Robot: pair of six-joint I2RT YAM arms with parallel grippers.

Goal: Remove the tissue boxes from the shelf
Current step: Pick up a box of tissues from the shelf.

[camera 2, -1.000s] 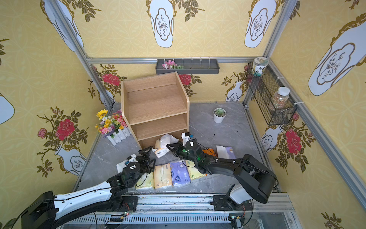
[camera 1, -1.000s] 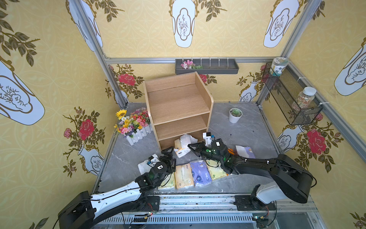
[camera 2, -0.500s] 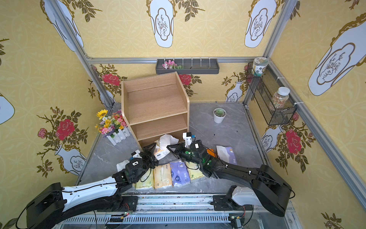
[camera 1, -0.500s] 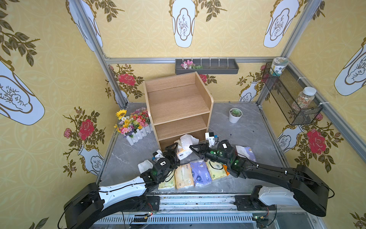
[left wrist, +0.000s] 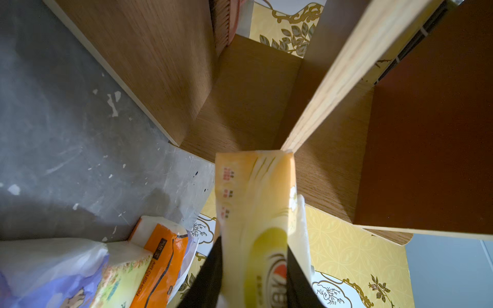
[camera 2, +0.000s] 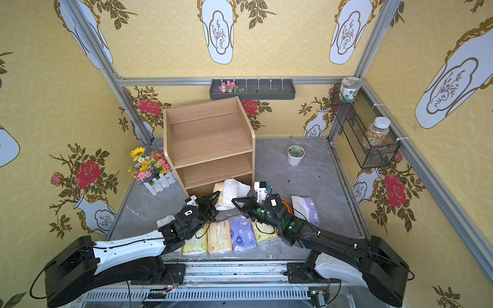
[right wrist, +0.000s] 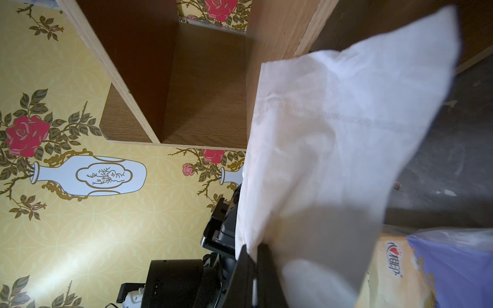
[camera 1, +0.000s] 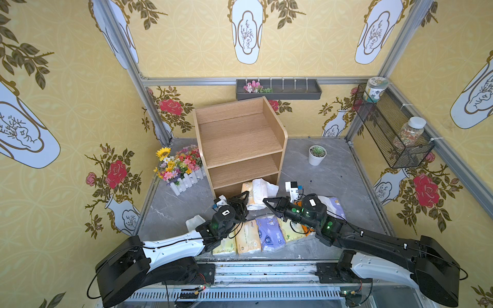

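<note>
The light-wood shelf point(camera 1: 240, 144) point(camera 2: 210, 144) point(left wrist: 253, 101) point(right wrist: 208, 80) stands mid-table, its upper tiers bare. A yellow tissue box point(camera 1: 246, 190) point(camera 2: 218, 192) point(left wrist: 256, 202) is held up in the air in front of the shelf. My left gripper point(camera 1: 244, 198) point(camera 2: 214, 198) point(left wrist: 253, 253) is shut on its near end, black fingers point(left wrist: 210, 277) on both sides. A white tissue sheet point(camera 1: 262, 188) point(camera 2: 234, 188) point(right wrist: 333, 133) trails from it, and my right gripper point(camera 1: 266, 200) point(camera 2: 236, 200) point(right wrist: 252, 256) is shut on that sheet. Several other tissue boxes point(camera 1: 269, 233) point(camera 2: 241, 233) lie in a row at the front.
A lavender pack point(camera 1: 333, 206) and an orange pack point(left wrist: 160, 256) lie by the right arm, a white pack point(camera 1: 194, 221) by the left. A flower fence point(camera 1: 181, 168) stands left of the shelf, a succulent pot point(camera 1: 317, 154) right. A wire basket point(camera 1: 392, 133) hangs on the right wall.
My left gripper has moved up and to the right and closed on the yellow tissue box. The right gripper has stayed shut on the white sheet, moving up and to the right too.
</note>
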